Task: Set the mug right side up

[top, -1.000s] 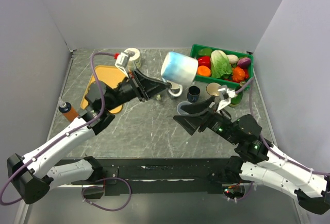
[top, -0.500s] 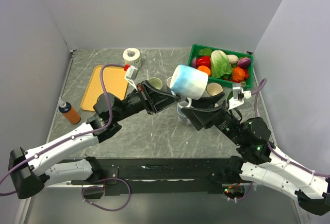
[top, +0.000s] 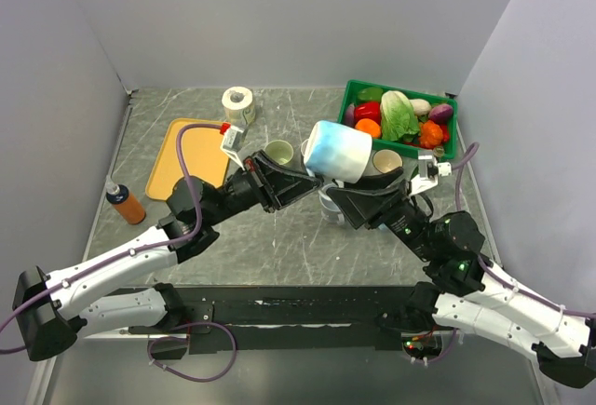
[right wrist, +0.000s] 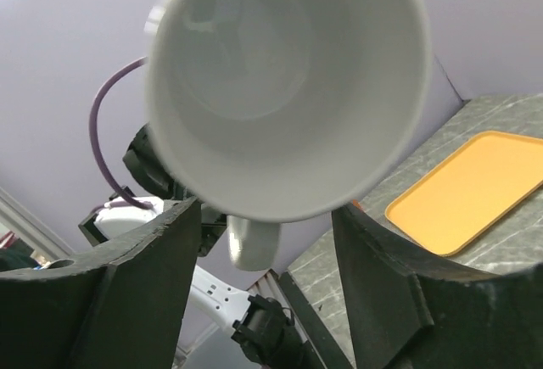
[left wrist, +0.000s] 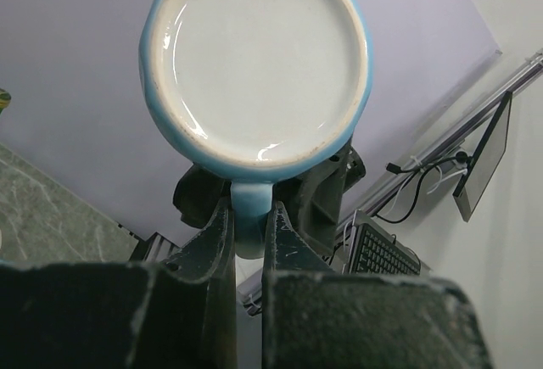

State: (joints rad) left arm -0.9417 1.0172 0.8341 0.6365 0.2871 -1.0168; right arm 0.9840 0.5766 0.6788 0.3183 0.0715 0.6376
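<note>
A light blue mug (top: 338, 151) with a white inside hangs in the air over the middle of the table, tipped on its side. My left gripper (top: 312, 175) is shut on the mug's handle (left wrist: 252, 216); the left wrist view shows the mug's white base (left wrist: 259, 55) above the fingers. My right gripper (top: 361, 191) is open just under and in front of the mug. In the right wrist view the mug's open mouth (right wrist: 280, 81) faces the camera, with the right gripper (right wrist: 267, 254) wide apart below the rim and not touching it.
A green basket (top: 445, 151) of vegetables stands at the back right. An orange tray (top: 191, 149) lies at the left, a paper roll (top: 239, 101) behind it, an orange bottle (top: 124, 203) at the left edge. Other cups (top: 279, 153) (top: 387, 160) stand under the arms.
My left gripper has carried the mug right and nearer, keeping its mouth toward the right gripper. My right gripper has risen and closed in under the mug.
</note>
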